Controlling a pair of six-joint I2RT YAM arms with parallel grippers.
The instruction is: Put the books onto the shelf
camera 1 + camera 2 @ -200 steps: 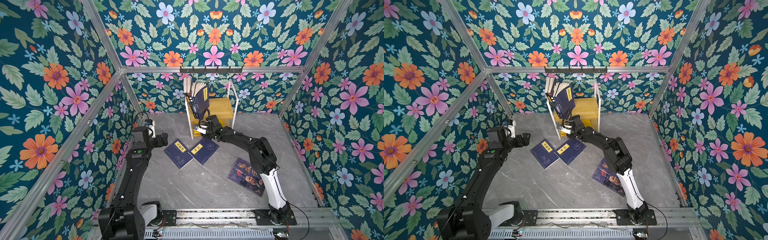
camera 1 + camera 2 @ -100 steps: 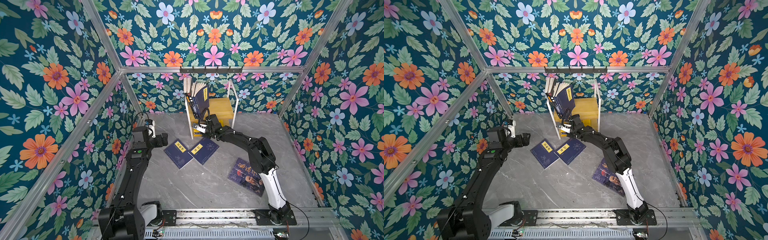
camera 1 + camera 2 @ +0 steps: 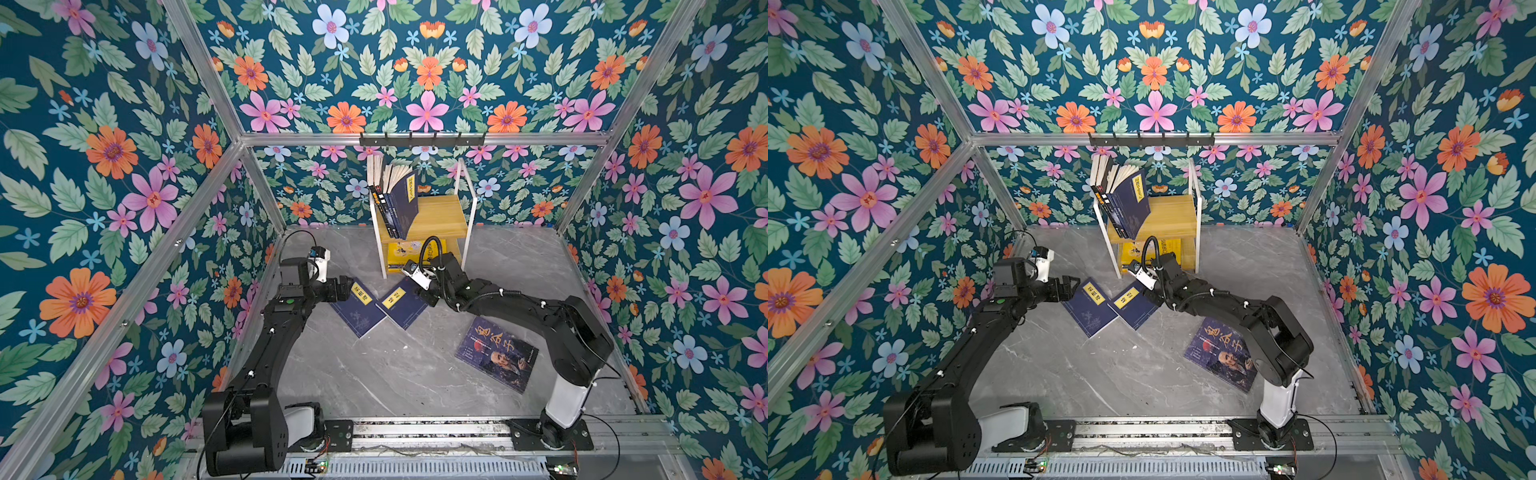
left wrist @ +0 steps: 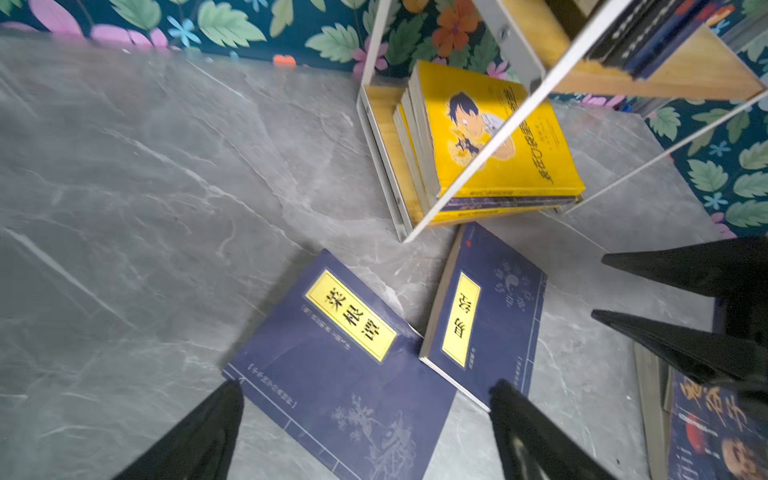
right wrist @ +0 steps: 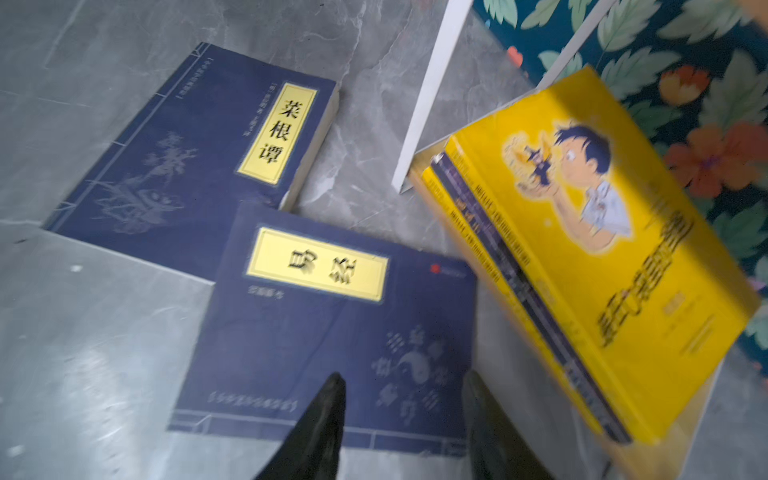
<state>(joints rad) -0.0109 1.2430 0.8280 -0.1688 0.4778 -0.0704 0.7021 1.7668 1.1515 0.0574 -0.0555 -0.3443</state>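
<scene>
1. Left jaws first: spread wide with nothing between them. The two black fingers (image 4: 195, 440) stand either side of the near end of a navy book (image 4: 345, 374) that lies flat on the grey surface (image 4: 124, 208). In both top views they sit right at that book's edge, but I cannot tell if they touch it.
2. Over to the right jaws: apart as well, though with a narrower gap, and they are empty. Their fingers (image 5: 320, 424) hang over the cover of the second navy book (image 5: 332, 324). The view is too blurred to show whether the tips touch the cover.
3. Both navy books lie face up with their yellow title labels showing. They meet at one corner, just in front of the shelf (image 3: 440, 212). In both top views they form a V between the two arms.
4. The shelf stands against the back wall. A yellow book (image 5: 582, 270) with a cartoon boy tops a flat stack on the lower board, and the stack sits just behind the front edge.
5. On the upper board a row of books (image 3: 390, 195) stands on end at the left side. The outermost one is navy and tilts over.
6. The purple book (image 3: 496, 357) with the bearded man lies flat on the surface. It is well apart from the shelf and beside the right arm (image 3: 540, 316).
</scene>
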